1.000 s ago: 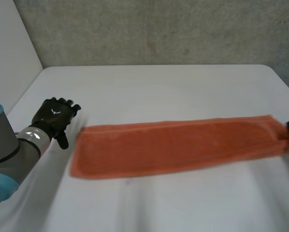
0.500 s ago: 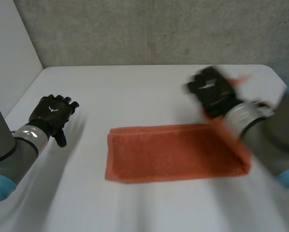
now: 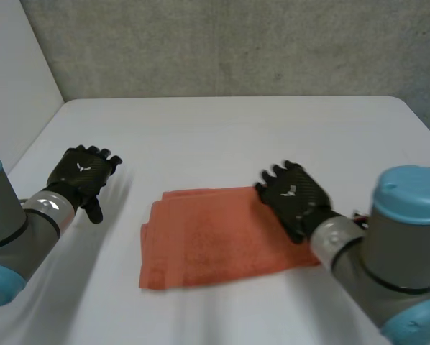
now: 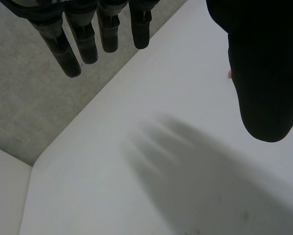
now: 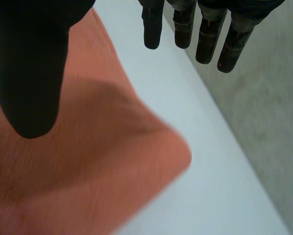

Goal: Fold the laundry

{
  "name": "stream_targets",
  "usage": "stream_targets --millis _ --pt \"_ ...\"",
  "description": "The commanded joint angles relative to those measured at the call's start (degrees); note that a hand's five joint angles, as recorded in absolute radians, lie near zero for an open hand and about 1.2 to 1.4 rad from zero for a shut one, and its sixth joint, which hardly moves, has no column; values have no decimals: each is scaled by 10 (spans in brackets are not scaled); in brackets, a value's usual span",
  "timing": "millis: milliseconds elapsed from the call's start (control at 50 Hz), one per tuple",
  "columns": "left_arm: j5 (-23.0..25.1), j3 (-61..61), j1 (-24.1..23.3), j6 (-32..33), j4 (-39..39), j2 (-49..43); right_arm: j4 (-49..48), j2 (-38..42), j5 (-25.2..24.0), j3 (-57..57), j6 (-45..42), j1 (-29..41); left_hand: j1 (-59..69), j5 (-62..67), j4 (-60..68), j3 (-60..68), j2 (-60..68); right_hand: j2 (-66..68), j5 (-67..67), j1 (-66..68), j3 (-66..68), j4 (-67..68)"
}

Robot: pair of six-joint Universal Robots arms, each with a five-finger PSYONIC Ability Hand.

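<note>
Towel [image 3: 215, 233] lies folded near the middle of the table [image 3: 222, 122]. In the head view the right hand [image 3: 295, 198] is over its 3 o'clock end. The left hand [image 3: 80, 175] hovers at 9 o'clock, well apart from it.

Left wrist view: fingers [image 4: 83, 39] straight and spread, thumb apart, holding nothing above bare table.

Right wrist view: fingers [image 5: 205, 34] straight, thumb wide, nothing pinched. The towel lies under the palm, with a corner toward the fingertips.

The layers at 9 o'clock look slightly staggered, so I would press flat and smooth toward 9 o'clock without dragging the top layer.
</note>
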Motion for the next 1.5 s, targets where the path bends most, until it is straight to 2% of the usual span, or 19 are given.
stream_targets --millis 20,120,140,320,500,660,800,860,940,960,1000,1020,1040,1100,1180,1220,1300,1400,1500 --pt "0 0 -1 0 0 0 13 -19 -71 108 32 -135 6 -1 8 4 10 92 79 100 96 83" --pt "0 0 -6 0 1 -1 13 -19 -99 127 33 -174 6 -1 8 4 10 203 190 211 207 194" --pt "0 0 -9 1 1 -1 13 -19 -117 131 36 -196 6 -1 8 4 10 321 309 329 325 313" --pt "-1 -1 -19 1 1 -1 6 -19 -130 124 91 -203 7 0 10 6 12 657 644 664 661 648" --pt "-1 -1 -18 1 1 -1 4 -24 -117 88 97 -192 7 0 10 6 12 680 668 688 684 671" --pt "-4 -2 -19 -1 -1 3 40 -34 -97 -55 135 -17 7 0 10 6 12 680 668 688 684 671" --pt "-4 -8 -19 -5 -1 26 77 66 -97 -162 137 152 9 2 11 8 13 680 668 688 684 671" --pt "-4 -9 -19 -13 -2 37 85 112 -96 -190 137 202 9 2 11 8 13 680 668 688 684 671" --pt "-3 -7 -18 -44 -2 52 98 149 -73 -210 139 206 14 7 16 13 18 680 668 688 684 671" --pt "-2 -5 -19 -51 -4 54 99 150 -51 -214 140 205 14 7 16 13 18 444 432 452 448 436" --pt "-2 -3 -19 -56 -4 54 98 146 -25 -213 142 204 14 7 16 13 18 156 143 164 160 147" --pt "-2 -2 -20 -57 -5 54 97 144 -12 -212 144 204 14 7 16 13 18 19 7 27 23 11" --pt "-2 1 -25 -61 -6 55 95 136 13 -212 148 198 16 9 18 14 20 -20 -32 -12 -16 -29" --pt "-2 11 -42 -66 -6 54 95 111 30 -208 165 175 16 9 18 14 20 -20 -32 -12 -16 -29" --pt "-4 35 -106 -86 -11 53 95 73 22 -184 238 121 14 7 16 13 18 -20 -32 -12 -16 -29" --pt "-4 40 -115 -92 -12 50 96 73 16 -182 264 107 14 7 16 13 18 -20 -32 -12 -16 -29" --pt "-11 64 -167 -158 -29 22 100 73 4 -183 303 85 14 7 16 13 18 -20 -32 -12 -16 -29" --pt "-19 80 -190 -211 -56 -19 130 94 -31 -198 320 71 16 9 18 14 20 -20 -32 -12 -16 -29" --pt "-104 94 -200 -243 -131 -75 186 157 -34 -230 320 70 16 9 18 14 20 -20 -32 -12 -16 -29"
